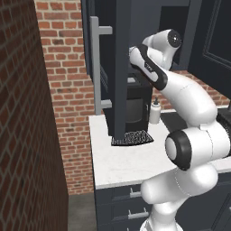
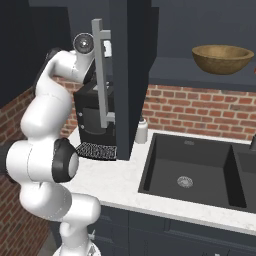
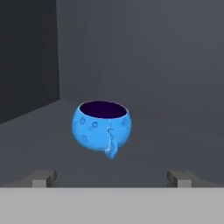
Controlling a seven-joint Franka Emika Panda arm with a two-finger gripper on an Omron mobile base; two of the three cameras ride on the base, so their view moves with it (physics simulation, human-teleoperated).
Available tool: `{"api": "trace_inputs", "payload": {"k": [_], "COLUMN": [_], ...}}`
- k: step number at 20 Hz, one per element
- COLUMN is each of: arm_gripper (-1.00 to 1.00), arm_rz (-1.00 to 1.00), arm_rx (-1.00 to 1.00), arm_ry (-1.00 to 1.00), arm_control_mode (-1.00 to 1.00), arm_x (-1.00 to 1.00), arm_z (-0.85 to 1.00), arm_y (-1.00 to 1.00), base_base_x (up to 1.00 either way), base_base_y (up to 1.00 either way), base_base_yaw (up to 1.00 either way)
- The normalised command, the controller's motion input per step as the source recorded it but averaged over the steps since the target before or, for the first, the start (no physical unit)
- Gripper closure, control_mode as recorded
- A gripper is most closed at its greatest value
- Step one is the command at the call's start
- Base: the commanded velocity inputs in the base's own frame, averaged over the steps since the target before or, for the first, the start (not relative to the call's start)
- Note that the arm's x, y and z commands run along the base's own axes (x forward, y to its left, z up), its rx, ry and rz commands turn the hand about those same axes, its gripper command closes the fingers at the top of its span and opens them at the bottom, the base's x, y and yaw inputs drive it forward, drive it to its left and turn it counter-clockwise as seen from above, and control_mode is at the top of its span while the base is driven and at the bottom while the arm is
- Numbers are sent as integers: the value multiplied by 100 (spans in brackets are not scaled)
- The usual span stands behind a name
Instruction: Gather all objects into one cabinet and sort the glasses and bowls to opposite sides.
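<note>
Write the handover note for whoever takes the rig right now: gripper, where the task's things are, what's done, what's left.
Gripper: open, holding nothing, reaching into the dark cabinet behind its swung-open door.
Blue mug: on the cabinet shelf straight ahead of the fingertips, upright, not yet touched.
Wooden bowl: on an open cabinet shelf above the sink, to the right.
Done: the cabinet door is open and the arm is lined up on the blue mug.
Left: grasp the blue mug, bring the bowls and the mugs into one cabinet, with bowls on one side and mugs on the other.
</note>
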Motion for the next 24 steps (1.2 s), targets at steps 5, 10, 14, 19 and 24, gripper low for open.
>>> {"api": "trace_inputs", "payload": {"k": [5,10,14,19,24], "arm_gripper": [-100,-100,-100,-100,-100], "arm_rz": [0,0,0,0,0], "arm_rx": [0,0,0,0,0], "arm_ry": [1,2,0,0,2], "arm_control_mode": [-100,-100,-100,-100,-100], "arm_x": [23,22,18,15,16], "arm_z": [-18,-13,0,0,0], "arm_y": [9,8,0,1,6], "base_base_x": [0,0,0,0,0], "base_base_y": [0,0,0,0,0], "base_base_yaw": [0,0,0,0,0]}}
